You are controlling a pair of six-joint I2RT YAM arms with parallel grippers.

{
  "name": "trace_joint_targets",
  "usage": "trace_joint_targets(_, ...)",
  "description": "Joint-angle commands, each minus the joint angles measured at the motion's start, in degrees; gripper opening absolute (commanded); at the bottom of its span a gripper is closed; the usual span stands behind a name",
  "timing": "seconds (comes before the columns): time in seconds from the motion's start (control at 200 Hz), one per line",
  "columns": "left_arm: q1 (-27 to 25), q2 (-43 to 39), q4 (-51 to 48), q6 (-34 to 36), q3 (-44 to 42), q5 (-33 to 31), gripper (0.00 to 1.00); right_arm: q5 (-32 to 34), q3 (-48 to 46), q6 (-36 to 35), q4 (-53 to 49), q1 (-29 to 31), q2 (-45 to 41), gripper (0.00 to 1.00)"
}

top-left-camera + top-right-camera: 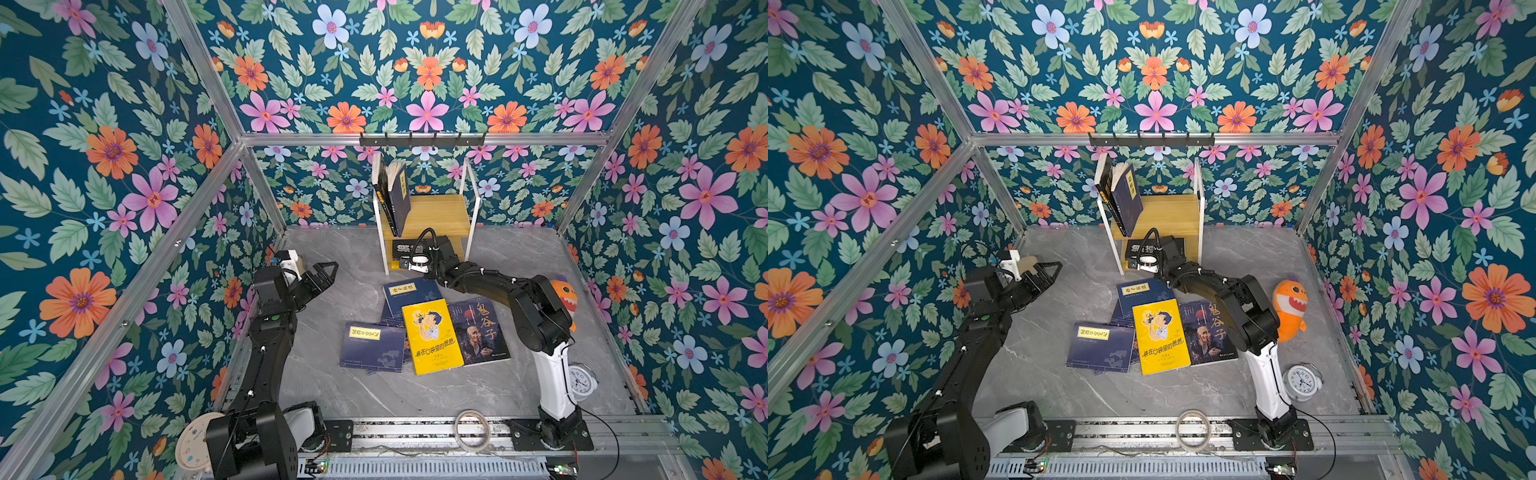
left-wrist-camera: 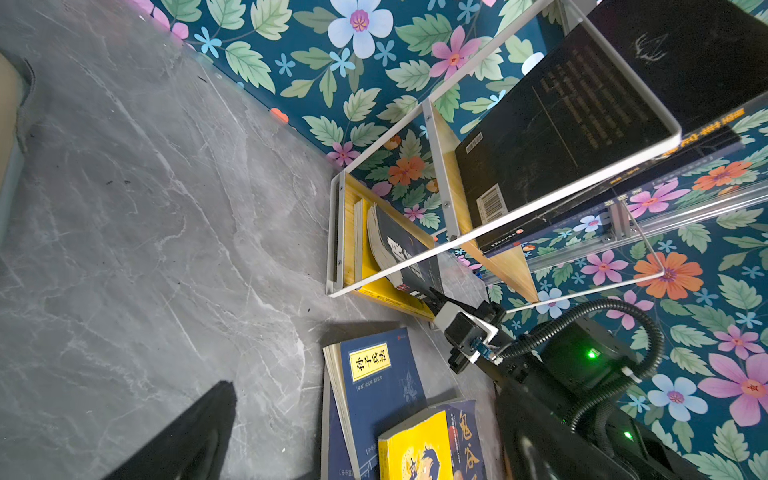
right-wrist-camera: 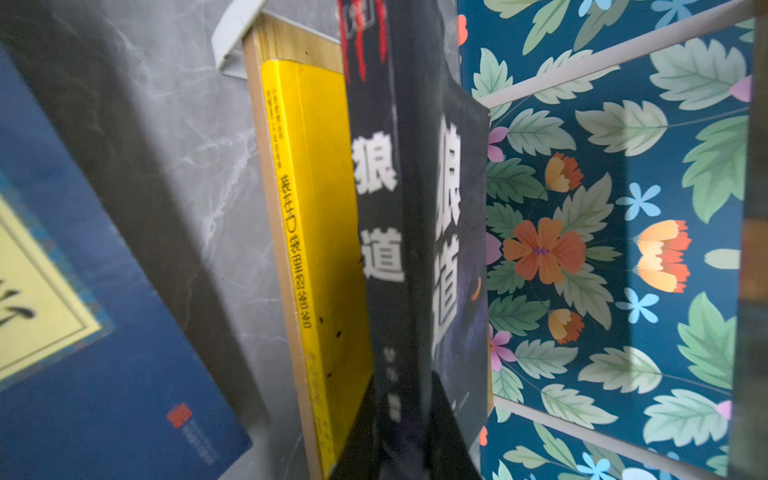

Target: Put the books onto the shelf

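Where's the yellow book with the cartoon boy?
In both top views the yellow book lies flat on the table, in front of the shelf, between a navy book on its left and the old-man portrait book on its right.

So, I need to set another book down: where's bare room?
Bare: top board right of the leaning books; table between left gripper and book pile. Crowded: lower tier, with a yellow book and the right gripper shut on the dark book.

Two black arms (image 1: 266,345) — white lower links, corrugated black cable (image 2: 606,304), green status lights (image 2: 592,354).
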Motion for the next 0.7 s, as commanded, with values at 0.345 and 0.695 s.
trace_joint_targets(0.345,-0.03,-0.18,0.97,1.39,-0.1,-0.19,1.0,-2.86,2.37,1.14,-3.26,0.45,1.29,0.05)
trace_joint_targets(0.695,-0.02,-0.18,0.97,1.47,-0.19,-0.45,1.0,-5.66,2.37,2.64,-8.68,0.35,-2.09,0.51)
